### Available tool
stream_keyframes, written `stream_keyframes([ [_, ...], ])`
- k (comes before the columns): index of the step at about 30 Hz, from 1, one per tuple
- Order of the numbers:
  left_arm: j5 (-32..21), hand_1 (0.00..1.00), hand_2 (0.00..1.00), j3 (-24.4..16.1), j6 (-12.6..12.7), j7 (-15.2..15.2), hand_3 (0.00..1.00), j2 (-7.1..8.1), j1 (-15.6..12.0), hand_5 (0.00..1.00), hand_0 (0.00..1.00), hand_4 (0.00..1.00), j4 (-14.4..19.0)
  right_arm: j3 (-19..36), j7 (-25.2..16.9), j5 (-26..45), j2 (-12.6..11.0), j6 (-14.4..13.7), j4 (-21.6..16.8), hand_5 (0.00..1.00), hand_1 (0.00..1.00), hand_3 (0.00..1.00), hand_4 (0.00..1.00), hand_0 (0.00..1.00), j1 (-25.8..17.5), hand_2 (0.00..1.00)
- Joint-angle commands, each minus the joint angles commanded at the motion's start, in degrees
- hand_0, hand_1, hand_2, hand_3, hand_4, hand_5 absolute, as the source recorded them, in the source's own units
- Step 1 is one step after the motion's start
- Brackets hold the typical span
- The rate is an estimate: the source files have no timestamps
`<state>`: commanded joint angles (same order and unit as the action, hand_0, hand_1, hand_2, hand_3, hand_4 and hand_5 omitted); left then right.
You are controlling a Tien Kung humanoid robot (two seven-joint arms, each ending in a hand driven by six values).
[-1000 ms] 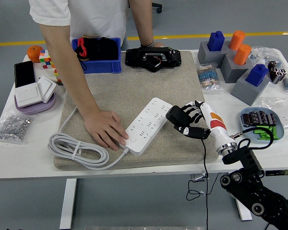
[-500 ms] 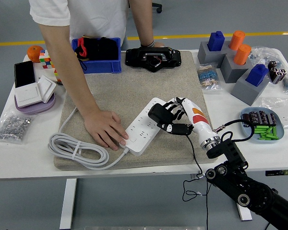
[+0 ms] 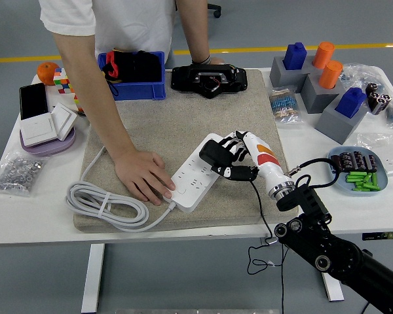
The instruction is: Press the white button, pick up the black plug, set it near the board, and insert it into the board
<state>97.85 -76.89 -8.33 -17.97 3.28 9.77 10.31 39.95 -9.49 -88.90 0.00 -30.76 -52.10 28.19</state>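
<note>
The right hand (image 3: 239, 157) has its glossy fingers clamped on the blocky black plug (image 3: 211, 155), over the smooth white board (image 3: 195, 173) on the coarse beige mat (image 3: 177, 121); a person's hand (image 3: 144, 176) steadies it.

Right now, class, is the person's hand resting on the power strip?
Yes, the person's hand lies flat on the power strip's cord end.

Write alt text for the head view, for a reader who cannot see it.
The robot's right hand holds a black plug over a white power strip lying on a beige mat. A person's hand presses down on the strip's near end, beside its coiled cable.
</note>
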Motion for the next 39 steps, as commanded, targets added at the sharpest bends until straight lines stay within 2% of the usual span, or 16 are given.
stream_keyframes([
  [24,0.35,0.636,0.613,-0.09,-0.08,-0.04,0.633,-0.26,0.09,0.166,0.688,0.56,0.0,-0.29,-1.03,0.12,0.0,-0.15,4.78,0.002,0.32,0.447,0.846,0.322,1.42,0.346],
  [39,0.52,0.636,0.614,-0.25,-0.06,-0.04,0.633,-0.32,0.05,0.166,0.688,0.561,0.0,-0.96,-1.04,0.42,0.0,-0.12,4.6,0.002,0.321,0.447,0.847,0.328,1.53,0.346],
])
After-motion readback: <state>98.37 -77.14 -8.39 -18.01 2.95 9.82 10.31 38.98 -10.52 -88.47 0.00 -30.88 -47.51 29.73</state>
